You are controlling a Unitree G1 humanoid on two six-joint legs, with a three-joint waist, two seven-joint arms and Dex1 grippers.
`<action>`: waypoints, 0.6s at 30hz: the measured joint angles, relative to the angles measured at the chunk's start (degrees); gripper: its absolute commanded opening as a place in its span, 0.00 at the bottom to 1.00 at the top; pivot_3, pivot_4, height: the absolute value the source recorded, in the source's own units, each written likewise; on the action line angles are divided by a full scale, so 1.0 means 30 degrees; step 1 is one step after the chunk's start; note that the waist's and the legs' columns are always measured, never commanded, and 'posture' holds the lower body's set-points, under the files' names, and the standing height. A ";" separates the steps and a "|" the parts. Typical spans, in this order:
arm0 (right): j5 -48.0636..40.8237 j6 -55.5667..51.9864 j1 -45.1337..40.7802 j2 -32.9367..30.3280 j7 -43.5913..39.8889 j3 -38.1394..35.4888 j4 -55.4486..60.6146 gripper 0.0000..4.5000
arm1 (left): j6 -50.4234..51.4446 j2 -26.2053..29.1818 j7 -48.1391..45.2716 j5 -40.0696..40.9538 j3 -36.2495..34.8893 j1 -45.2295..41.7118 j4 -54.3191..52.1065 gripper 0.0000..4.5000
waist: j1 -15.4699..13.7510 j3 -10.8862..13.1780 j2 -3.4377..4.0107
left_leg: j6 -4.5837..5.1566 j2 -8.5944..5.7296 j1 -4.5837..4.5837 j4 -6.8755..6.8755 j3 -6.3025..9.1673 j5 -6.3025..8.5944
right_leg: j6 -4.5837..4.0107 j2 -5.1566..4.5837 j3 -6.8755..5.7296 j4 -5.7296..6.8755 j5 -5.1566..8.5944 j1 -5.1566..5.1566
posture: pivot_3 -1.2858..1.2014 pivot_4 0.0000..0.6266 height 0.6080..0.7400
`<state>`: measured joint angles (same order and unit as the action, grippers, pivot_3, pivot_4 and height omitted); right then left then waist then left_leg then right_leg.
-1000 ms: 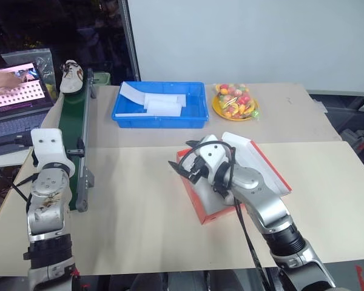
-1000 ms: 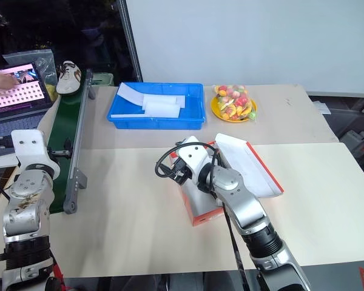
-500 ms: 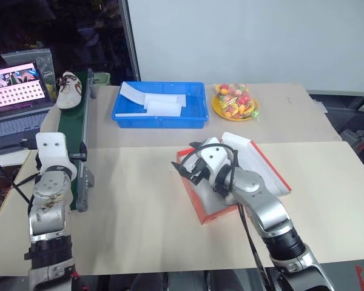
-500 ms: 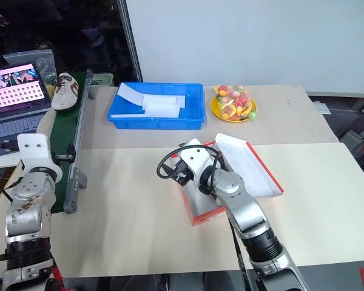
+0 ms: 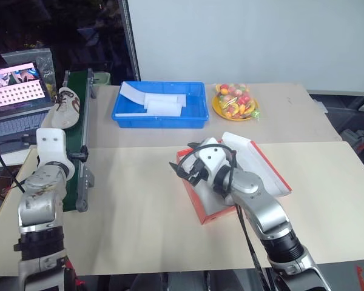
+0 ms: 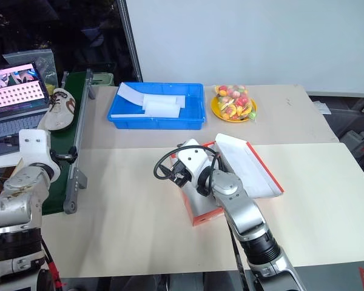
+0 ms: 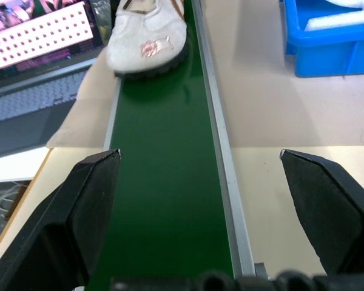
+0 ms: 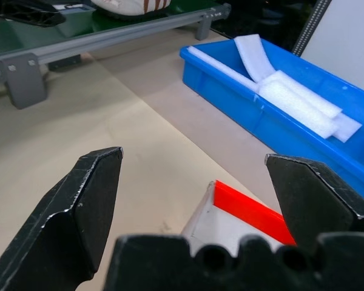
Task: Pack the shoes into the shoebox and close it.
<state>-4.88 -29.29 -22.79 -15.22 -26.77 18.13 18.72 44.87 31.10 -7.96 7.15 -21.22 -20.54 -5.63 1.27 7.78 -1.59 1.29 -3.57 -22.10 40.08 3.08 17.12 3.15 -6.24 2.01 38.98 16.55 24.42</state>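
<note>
On my beige table [image 5: 139,206] the shoebox [image 5: 197,197] sits open, half hidden behind my right gripper [image 8: 194,182], spread wide and empty. One shoe [image 7: 148,36], its heel cut off, rides the green conveyor [image 7: 164,182] ahead of my left gripper [image 7: 200,182], also wide, empty. I read no lettering.

A robotics lab: conveyor belt [image 5: 73,130], laptop [image 5: 15,97] and worktable [image 5: 139,212] by a partition
</note>
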 measured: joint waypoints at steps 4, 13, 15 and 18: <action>-0.0293 0.0007 0.0198 -0.0323 -0.0670 -0.0045 0.0319 0.99 | 0.0580 0.0695 -0.0541 0.0083 -0.0011 -0.0374 0.0391 1.00 | 0.0008 0.0000 0.0000 | 0.0000 0.0000 -0.0001 -0.0002 0.0001 0.0000 | 0.0000 0.0000 -0.0003 -0.0001 0.0000 0.0005 | 0.52 0.24 0.88; -0.0821 0.0181 0.0283 -0.0832 -0.2005 -0.0122 0.0774 0.99 | 0.1618 0.2554 -0.1458 0.0412 -0.0129 -0.1550 0.1314 1.00 | 0.0039 0.0000 -0.0001 | 0.0000 0.0001 -0.0001 -0.0016 0.0001 0.0000 | 0.0000 0.0000 0.0000 0.0005 0.0000 0.0017 | 0.52 0.24 0.88; -0.0876 0.0181 0.0284 -0.0840 -0.2111 -0.0125 0.0778 0.99 | 0.2051 0.2655 -0.1498 0.0422 -0.0129 -0.1565 0.1463 1.00 | 0.0034 0.0000 -0.0001 | 0.0000 0.0001 -0.0006 -0.0015 0.0001 0.0000 | 0.0000 0.0001 -0.0001 0.0006 0.0000 0.0020 | 0.52 0.24 0.88; -0.0884 0.0180 0.0285 -0.0833 -0.2116 -0.0139 0.0795 0.99 | 0.2281 0.2653 -0.1494 0.0545 -0.0149 -0.1564 0.1465 1.00 | 0.0019 0.0000 -0.0001 | 0.0000 0.0001 -0.0006 -0.0014 0.0002 0.0000 | 0.0000 0.0000 -0.0002 0.0007 0.0000 0.0019 | 0.52 0.24 0.88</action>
<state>-7.53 -28.75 -21.94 -17.72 -33.12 17.71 21.11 51.72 39.06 -12.44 8.79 -21.67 -25.23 -1.24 1.33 7.79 -1.59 1.29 -3.57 -22.12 40.03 3.09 17.12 3.15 -6.24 2.01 39.00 16.55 24.48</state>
